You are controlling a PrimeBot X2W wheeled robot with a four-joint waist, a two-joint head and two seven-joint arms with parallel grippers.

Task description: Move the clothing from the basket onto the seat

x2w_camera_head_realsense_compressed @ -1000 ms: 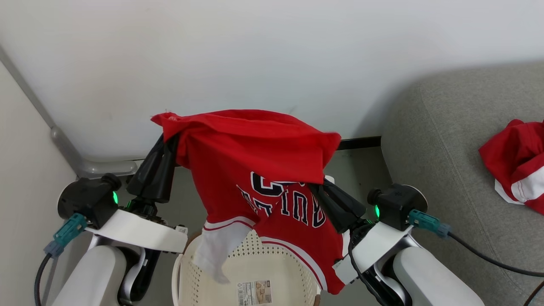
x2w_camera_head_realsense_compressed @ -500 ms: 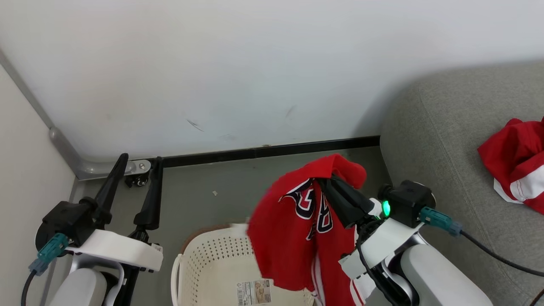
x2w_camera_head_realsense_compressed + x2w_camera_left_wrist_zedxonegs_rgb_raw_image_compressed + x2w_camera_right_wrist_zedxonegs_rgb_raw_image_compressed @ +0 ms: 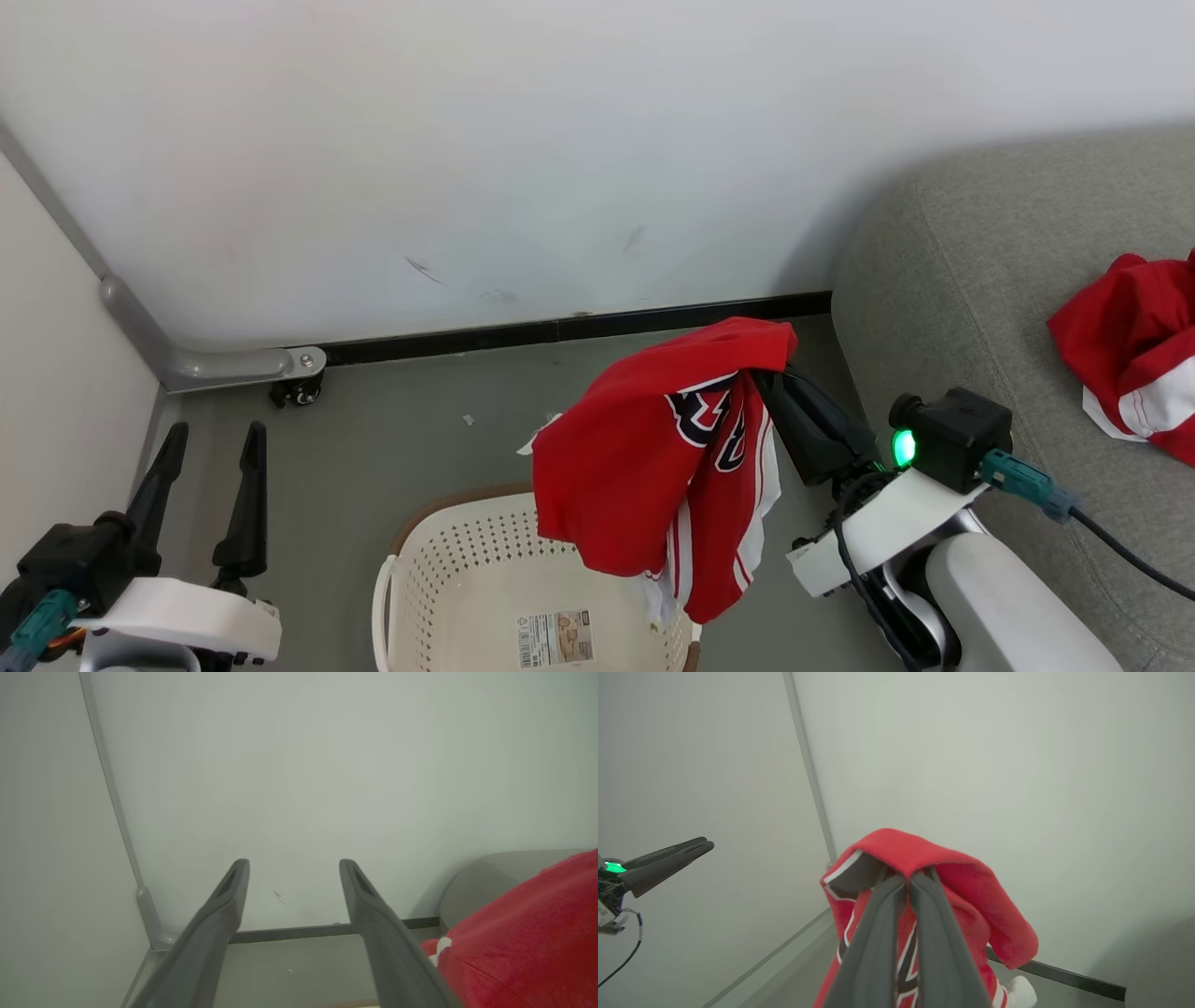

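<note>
The right pincer (image 3: pixel 775 378) is pinched tight on a red shirt (image 3: pixel 635 439). Its two dark fingers are pressed close together, and the top of the shirt folds over their tips like a little hood. The rest of the shirt hangs down from the tips, off to the pincer's left. It has white stripes and dark numbers with white edges. The basket (image 3: pixel 448 560) sits on the grey floor (image 3: pixel 420 448), lower than this pincer and to its left, between the two pincers. The bottom of the shirt hangs over the basket's right edge, but I cannot tell if it touches it. A label shows on the basket's floor. The seat (image 3: pixel 971 280) is just to the right of the right pincer. Another red piece of clothing (image 3: pixel 1130 345) with white trim lies on the seat, farther out to the right. The left pincer (image 3: pixel 215 431) is far off to the left of the shirt. Its fingers stand wide apart with nothing between them, and they point at the white wall (image 3: pixel 560 140).
</note>
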